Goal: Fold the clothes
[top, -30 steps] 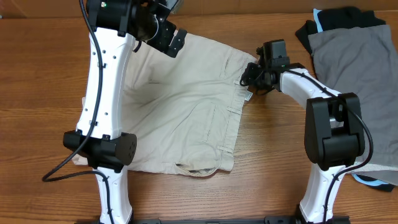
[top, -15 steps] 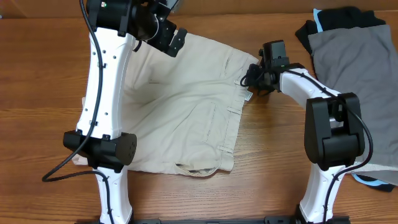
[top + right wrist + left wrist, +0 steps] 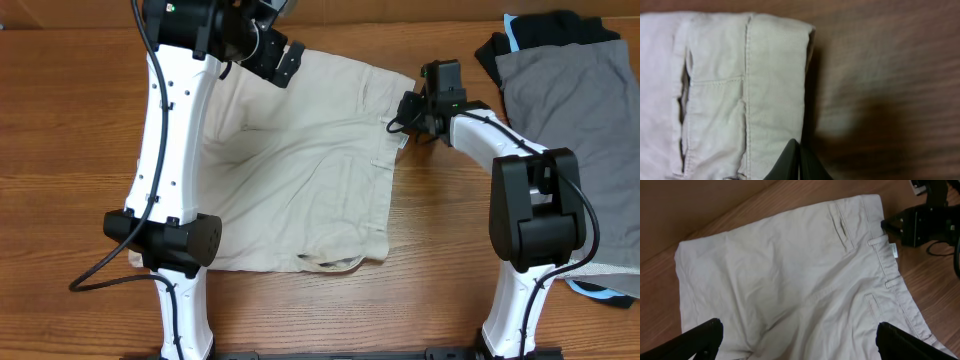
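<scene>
though mostly flat, shorts [image 3: 300, 170] in right gripper [image 3: 799, 150]

No text, brand, number or sign could be read in any view. Small white label [image 3: 893, 250] sat on waistband of shorts [image 3: 790, 280], just beside a belt loop. It looked blank or was too small to make out.
</scene>
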Tool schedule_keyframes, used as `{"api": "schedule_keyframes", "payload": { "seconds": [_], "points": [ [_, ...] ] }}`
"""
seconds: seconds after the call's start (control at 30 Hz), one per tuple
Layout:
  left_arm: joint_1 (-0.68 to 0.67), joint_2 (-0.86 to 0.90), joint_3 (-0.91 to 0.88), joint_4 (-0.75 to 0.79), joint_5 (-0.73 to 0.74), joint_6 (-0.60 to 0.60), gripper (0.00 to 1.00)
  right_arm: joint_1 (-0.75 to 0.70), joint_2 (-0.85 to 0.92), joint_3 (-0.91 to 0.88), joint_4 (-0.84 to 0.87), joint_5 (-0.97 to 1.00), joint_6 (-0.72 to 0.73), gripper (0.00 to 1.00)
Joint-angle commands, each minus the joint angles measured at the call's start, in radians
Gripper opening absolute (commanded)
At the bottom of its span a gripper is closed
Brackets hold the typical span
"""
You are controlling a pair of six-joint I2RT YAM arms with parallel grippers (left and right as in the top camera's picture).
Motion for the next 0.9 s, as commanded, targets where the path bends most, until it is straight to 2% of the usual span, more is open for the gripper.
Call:
{"api": "schedule_keyframes", "payload": {
  "seconds": [0.0, 0.23, 0.27, 0.3, 0.33, 0.37, 0.4, 0.43, 0.5, 0.7, 0.87],
  "points": [
    [-0.016, 0.004, -0.002, 0.022, -0.006, 0.022, 1.0, -0.047, 0.01, 0.097, 0.024, 0.029, -0.006, 0.04],
    [-0.019, 0.004, -0.002, 0.069, -0.006, 0.022, 1.0, -0.129, 0.01, 0.28, -0.073, -0.014, -0.026, 0.04],
    [-0.019, 0.004, -0.002, 0.073, -0.006, 0.022, 1.0, -0.138, 0.01, 0.306, -0.111, -0.034, -0.032, 0.11],
    [-0.019, 0.004, -0.002, 0.076, -0.007, 0.022, 1.0, -0.146, 0.01, 0.331, -0.149, -0.047, -0.033, 0.35],
    [-0.019, 0.004, -0.002, 0.079, -0.008, 0.022, 1.0, -0.154, 0.009, 0.361, -0.2, -0.058, -0.032, 0.66],
    [-0.019, 0.003, 0.0, 0.08, -0.01, 0.022, 1.0, -0.162, 0.008, 0.393, -0.252, -0.07, -0.033, 0.82],
    [-0.019, 0.001, 0.002, 0.083, -0.015, 0.022, 1.0, -0.167, 0.004, 0.42, -0.296, -0.077, -0.033, 0.92],
    [-0.018, -0.002, 0.008, 0.082, -0.029, 0.021, 1.0, -0.172, -0.002, 0.454, -0.352, -0.082, -0.033, 0.96],
    [-0.018, -0.011, 0.026, 0.077, -0.067, 0.013, 1.0, -0.176, -0.022, 0.509, -0.445, -0.085, -0.048, 1.0],
    [-0.018, -0.092, 0.078, 0.051, -0.227, -0.104, 1.0, -0.168, -0.163, 0.668, -0.739, -0.089, -0.077, 1.0],
    [-0.018, -0.201, 0.079, -0.012, -0.242, -0.204, 1.0, -0.15, -0.347, 0.71, -0.948, -0.093, -0.027, 1.0]
  ]
}}
